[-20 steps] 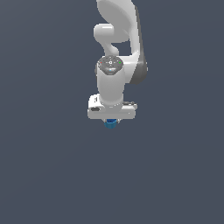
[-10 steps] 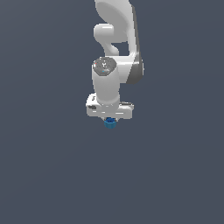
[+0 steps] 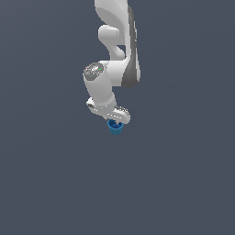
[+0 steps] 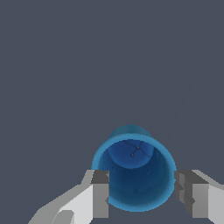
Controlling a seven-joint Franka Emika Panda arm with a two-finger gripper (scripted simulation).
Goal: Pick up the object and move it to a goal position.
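My gripper (image 4: pixel 141 196) is open above the small matte blue tapered cup (image 4: pixel 134 171), fingers (image 4: pixel 100 192) not holding its thick rim. The wrist view shows that rim; outside, the cup (image 3: pixel 115 127) just peeks beneath the white arm (image 3: pixel 114 55).

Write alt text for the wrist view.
A small matte blue cup with a thick rim sits between the two grey fingers of the robot gripper, seen from above into its open mouth. Behind it is plain dark grey ground.
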